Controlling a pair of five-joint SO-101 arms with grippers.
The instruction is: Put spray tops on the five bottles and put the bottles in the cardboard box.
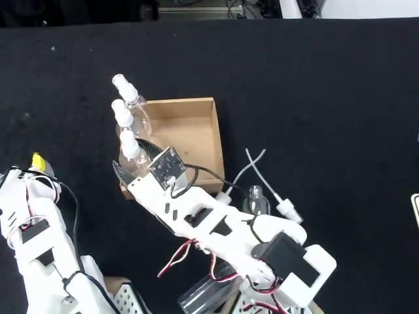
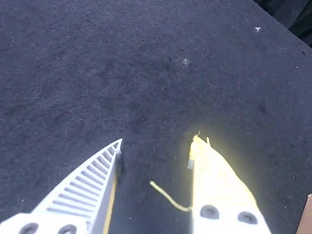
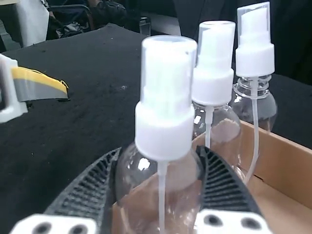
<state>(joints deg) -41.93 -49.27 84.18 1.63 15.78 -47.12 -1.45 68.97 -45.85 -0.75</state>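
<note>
High view: the black table [image 1: 327,98] spans the frame. The right arm [image 1: 216,222] reaches from the near edge across to the cardboard box [image 1: 190,131], which sits open at the table's centre. The left arm [image 1: 33,242] lies at the near left, well apart from the box.

3 bottles with spray tops stand in a row along the box's left wall. The right gripper [image 1: 134,167] is at the box's near left corner, its 2 dark fingers [image 3: 92,190] part open around the body of the nearest bottle [image 3: 161,195], upright; whether that bottle rests on the box floor cannot be told. The middle bottle [image 3: 214,117] and the far bottle [image 3: 253,97] stand behind it inside the box.

The left gripper [image 2: 156,146] hangs over bare table, its fingers spread with nothing between them.

Right of the box, 1 uncapped bottle [image 1: 256,199] stands on the table between 2 loose spray tops, one [image 1: 224,195] just beside it and the other [image 1: 288,210] near it.
</note>
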